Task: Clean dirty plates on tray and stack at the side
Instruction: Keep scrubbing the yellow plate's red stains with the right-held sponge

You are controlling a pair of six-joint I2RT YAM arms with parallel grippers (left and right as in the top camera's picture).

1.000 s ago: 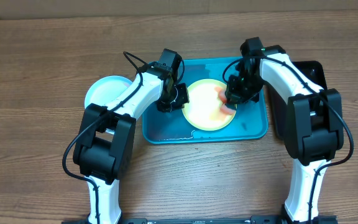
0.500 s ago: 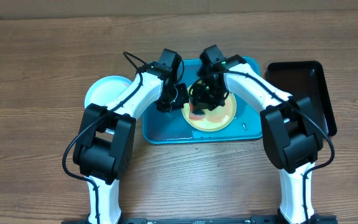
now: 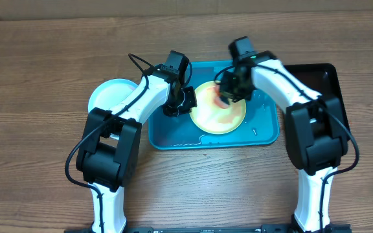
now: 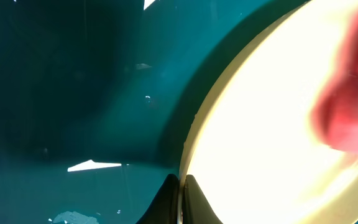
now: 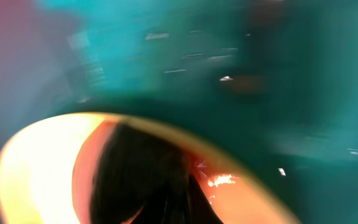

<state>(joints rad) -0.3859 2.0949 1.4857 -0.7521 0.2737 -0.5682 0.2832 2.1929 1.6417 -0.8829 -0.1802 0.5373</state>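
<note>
One pale yellow plate [image 3: 222, 116] lies on the teal tray [image 3: 167, 133]. My left gripper [image 3: 186, 101] is shut on the plate's left rim; in the left wrist view its fingertips [image 4: 180, 186] pinch the edge of the plate [image 4: 272, 137] over the tray floor [image 4: 73, 93]. My right gripper [image 3: 227, 96] is low over the plate's far part, shut on a red-orange sponge [image 3: 223, 100]. In the blurred right wrist view its dark fingers [image 5: 185, 186] press the sponge [image 5: 253, 199] onto the plate [image 5: 36, 168]. A light blue plate [image 3: 105, 95] lies on the table left of the tray.
A smaller black tray [image 3: 319, 81] stands right of the teal tray, partly under my right arm. Small specks and a wet streak lie on the teal tray's front part [image 3: 254, 131]. Wooden table [image 3: 44, 52] surrounds everything.
My right gripper with the sponge swept from the plate's right side to its left front, then back up to the far middle. The left gripper has held the rim throughout.
</note>
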